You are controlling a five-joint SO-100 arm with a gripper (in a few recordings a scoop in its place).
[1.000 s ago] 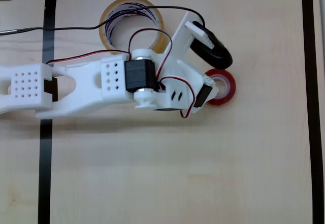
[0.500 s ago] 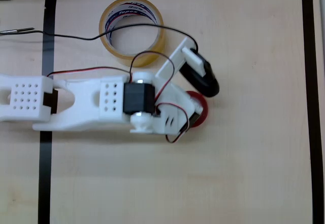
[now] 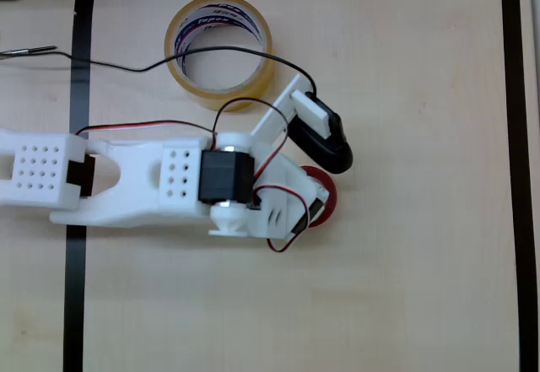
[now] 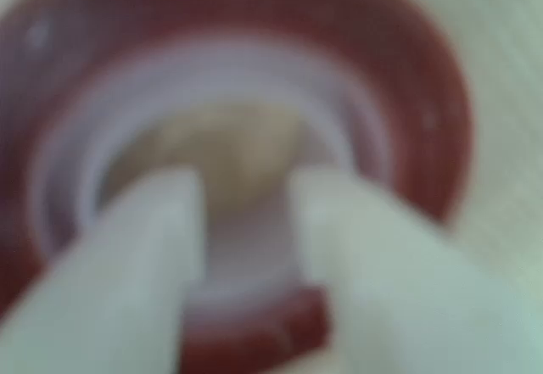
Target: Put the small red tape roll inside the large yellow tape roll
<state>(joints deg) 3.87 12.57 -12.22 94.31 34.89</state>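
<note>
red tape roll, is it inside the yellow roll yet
No, the small red tape roll sits under the tool, apart from the large yellow tape roll.

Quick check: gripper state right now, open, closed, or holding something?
Gripper: shut on the small red tape roll, with the wrist view showing its fingers pinching the roll's wall, one inside the core and one outside.
</note>
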